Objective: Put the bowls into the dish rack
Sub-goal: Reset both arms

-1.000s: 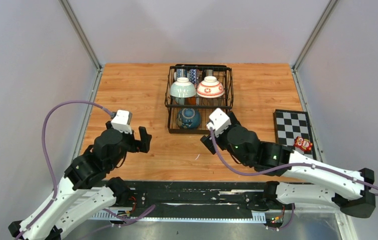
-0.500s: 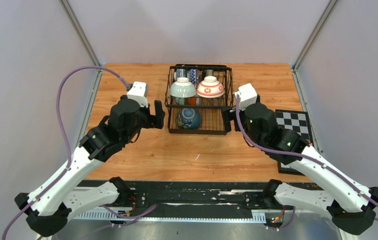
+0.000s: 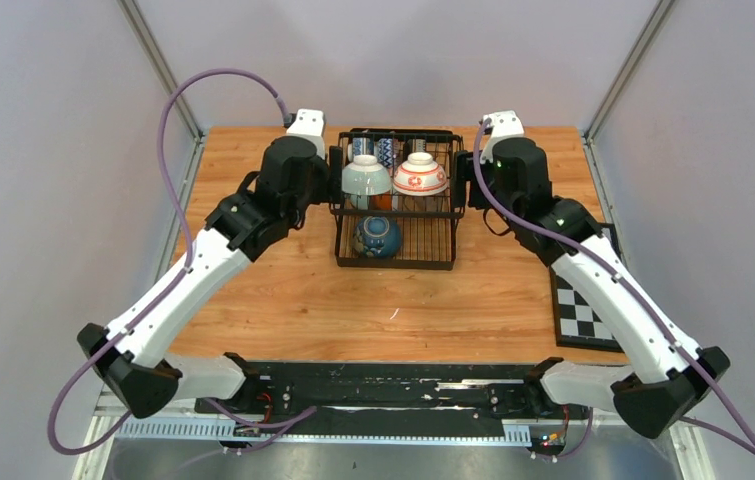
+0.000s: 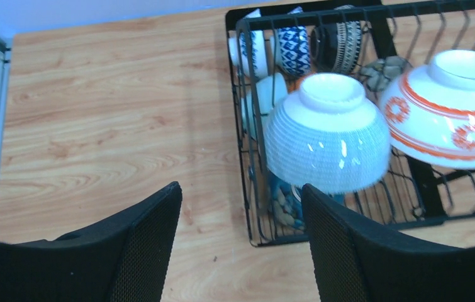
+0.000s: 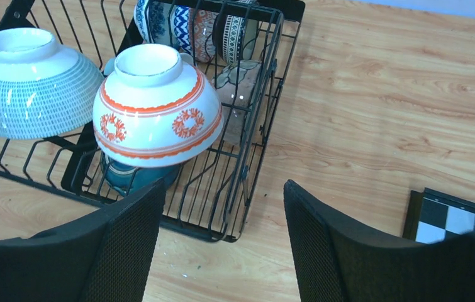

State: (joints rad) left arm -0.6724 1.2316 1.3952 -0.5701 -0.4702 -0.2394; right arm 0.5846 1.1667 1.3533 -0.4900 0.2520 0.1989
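Our left hand point(image 4: 241, 202) and right hand point(image 5: 223, 189), both open and empty, flanked the dish rack point(image 3: 398, 263), where bowls point(image 3: 366, 177) sat upside down to drain.

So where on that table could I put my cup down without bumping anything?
Best is the bare table in front of the dish rack, out to the near edge. The far left corner, left of the left gripper, is free too. Crowded: the rack, full of bowls, the right gripper beside it, and the checkered board at the near right.
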